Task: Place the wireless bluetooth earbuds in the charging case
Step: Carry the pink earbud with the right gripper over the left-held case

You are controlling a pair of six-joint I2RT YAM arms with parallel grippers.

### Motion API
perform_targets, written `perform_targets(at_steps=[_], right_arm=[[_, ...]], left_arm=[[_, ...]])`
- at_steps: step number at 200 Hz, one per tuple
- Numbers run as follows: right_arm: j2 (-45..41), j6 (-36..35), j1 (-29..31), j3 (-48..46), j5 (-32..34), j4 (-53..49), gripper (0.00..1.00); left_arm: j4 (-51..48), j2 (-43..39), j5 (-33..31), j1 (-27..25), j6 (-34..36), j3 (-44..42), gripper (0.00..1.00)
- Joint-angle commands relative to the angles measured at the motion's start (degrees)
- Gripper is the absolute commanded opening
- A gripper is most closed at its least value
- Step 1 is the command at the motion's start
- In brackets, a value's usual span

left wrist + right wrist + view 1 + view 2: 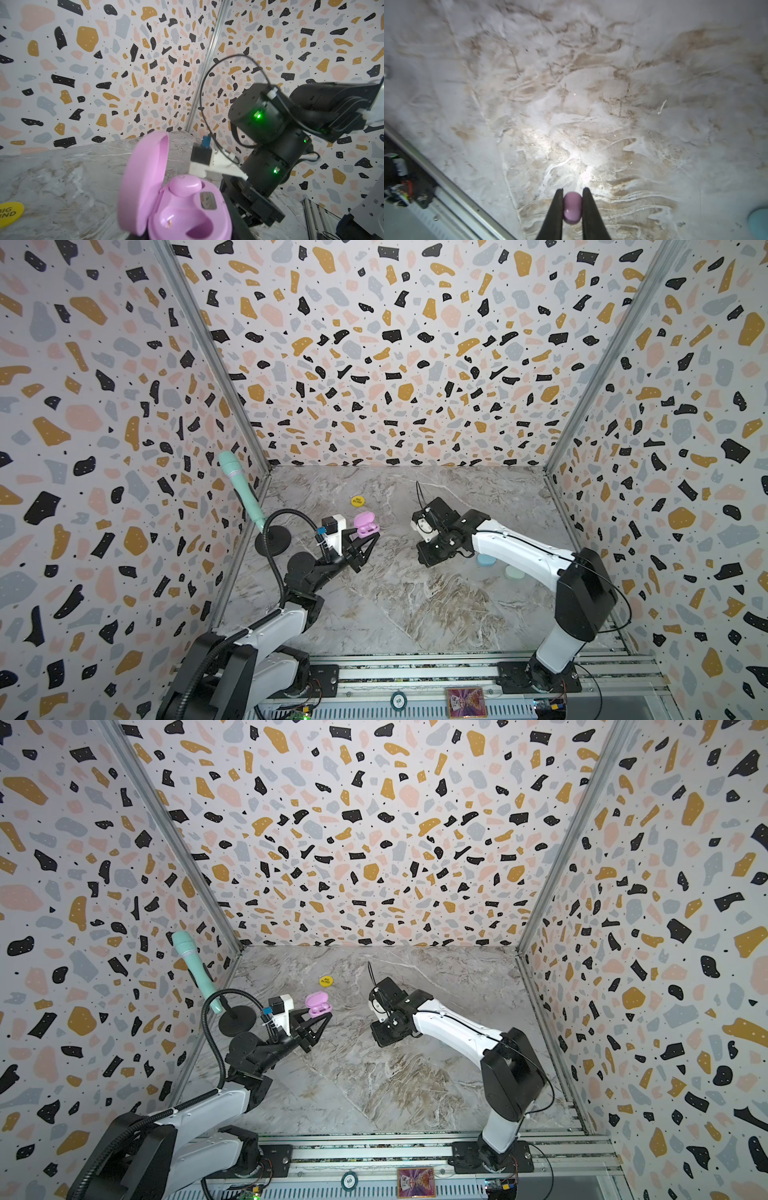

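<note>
The right pincer (572,192) is clamped together on a small lilac-pink bean-shaped plastic earbud (572,207). Its two black fingers press the bud's flanks and hold it clear of the grey-and-brown marbled desk (571,93), around the middle of the desk in both top views. Gripping it by the sides likely leaves its underside free to drop into a socket. Across from it, nearer the desk's left edge, the left pincer (365,537) is closed on the base of the glossy pink oval plastic charging case (180,214), apparently steadying it as a target for the other arm. The case is held well clear of the desk. Its hinged lid (143,182) stands open, a second pink earbud (185,186) sits in one socket, and the neighbouring socket (199,228) is empty, so the held earbud probably belongs there. The two pincers are well apart, so a carry across and a careful alignment remain. Further out, a yellow round disc (358,500) lies toward the far edge. A pale blue oval case (484,560) and a pale green one (514,571) lie partly hidden beneath the right arm, toward the right edge. A mint-green microphone on a black stand (239,485) stands at the left edge.
</note>
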Motion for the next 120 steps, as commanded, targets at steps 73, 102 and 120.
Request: perform_targets(at_steps=[73,102,120], right_arm=[[-15.59,10.16,-2.86,1.30,-20.76,10.16,0.12],[-17.11,13.50,-2.78,-0.17,-24.93,15.81,0.12],[-17.50,15.18,-2.77,-0.79,-26.49,18.82,0.12]], left_arm=[[5.91,5.86,3.89,-5.83,2.61,6.10,0.00],[6.09,6.81,4.57,-6.65,3.06,6.51,0.00],[5.54,7.46,4.69,-7.75,3.69,7.27,0.00]])
